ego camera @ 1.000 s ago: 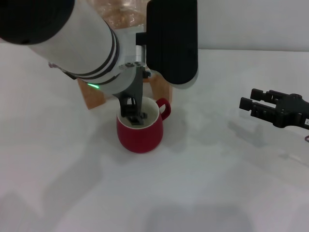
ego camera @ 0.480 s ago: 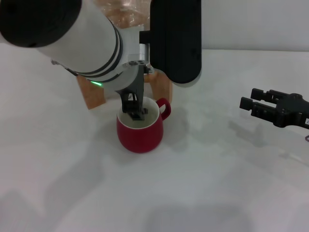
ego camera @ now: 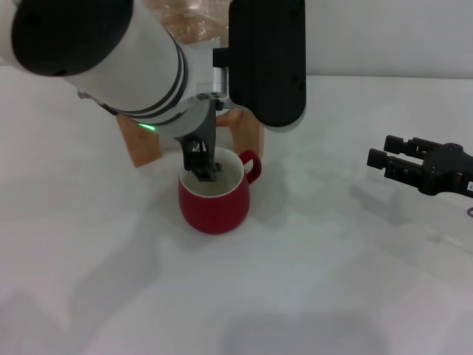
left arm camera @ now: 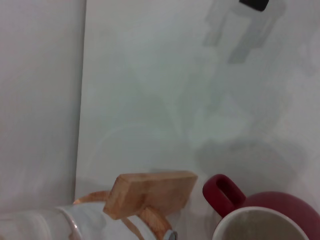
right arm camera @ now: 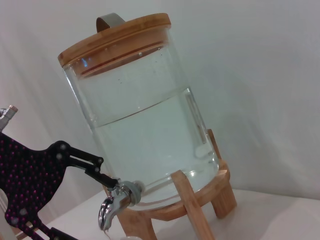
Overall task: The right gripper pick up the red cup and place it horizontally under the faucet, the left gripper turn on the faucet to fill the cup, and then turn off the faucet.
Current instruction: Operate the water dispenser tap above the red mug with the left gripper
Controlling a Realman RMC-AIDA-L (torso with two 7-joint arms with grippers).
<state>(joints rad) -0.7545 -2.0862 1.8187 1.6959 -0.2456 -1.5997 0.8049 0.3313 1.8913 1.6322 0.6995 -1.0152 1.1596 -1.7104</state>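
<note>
the red cup [ego camera: 214, 198] stands upright on the white counter [ego camera: 332, 281], just in front of the wooden stand [right arm camera: 190, 210] that carries the glass water dispenser [right arm camera: 142, 125]. so the placing part of the task looks done. the cup sits right under the faucet [right arm camera: 114, 204], though upright rather than lying on its side.

the left hand [ego camera: 203, 166] hangs over the cup's mouth, with its black fingers reaching down at the chrome spigot. in the right wrist view one finger link [right arm camera: 85, 162] touches the faucet's top, where the lever would be. the fingers are open, not clenched on that lever, though the arm covers most of it from above.

a thin stream of water shows below the spout. the cup's white inside, seen in the left wrist view, may hold a little water, but that is hard to judge. my guess is that the faucet is already on and the cup is filling, with shutting off left to do.

the right hand [ego camera: 395, 159] is parked well apart on the right side of the counter, its fingers released and holding nothing.
</note>
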